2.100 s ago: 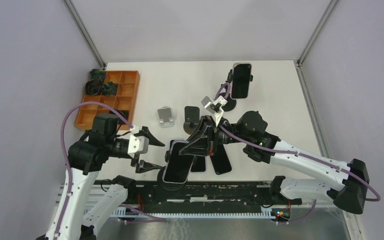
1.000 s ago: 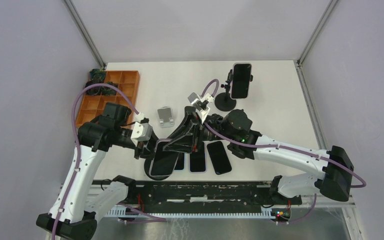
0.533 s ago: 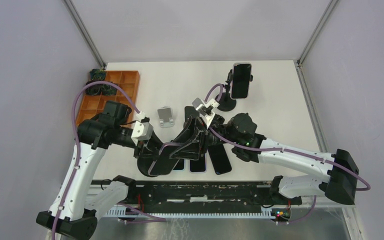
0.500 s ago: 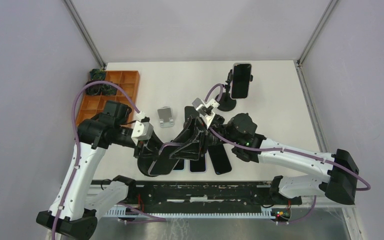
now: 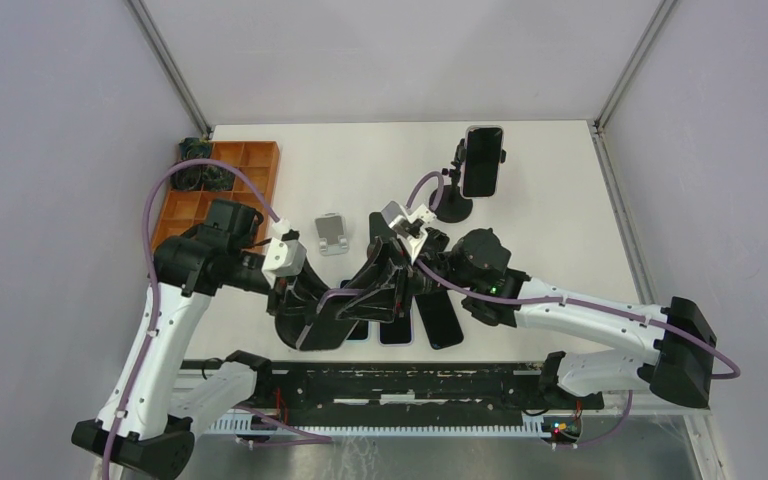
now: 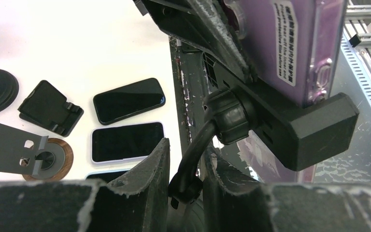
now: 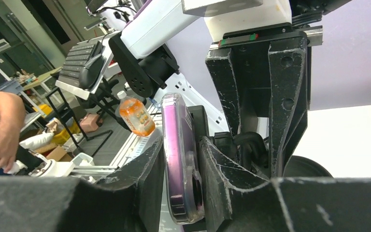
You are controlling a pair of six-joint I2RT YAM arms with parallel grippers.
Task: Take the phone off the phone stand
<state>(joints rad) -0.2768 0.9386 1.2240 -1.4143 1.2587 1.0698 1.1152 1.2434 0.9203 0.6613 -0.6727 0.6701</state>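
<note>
The left pincer [image 6: 186, 157] came in and gripped the phone stand [image 6: 294, 130]; the phone [image 7: 178, 159] tilted over.

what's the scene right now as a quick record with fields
phone: purple case, seated in the stand's clamp
stand: neck between the left fingers
left fingers: shut on the stand's neck
right fingers: either side of the phone, grip unclear
nearby: spare phones lying flat, orange tray
task: phone not yet out

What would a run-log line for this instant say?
left fingers: shut on stand stem | right fingers: flanking phone | phone: still in stand clamp
</note>
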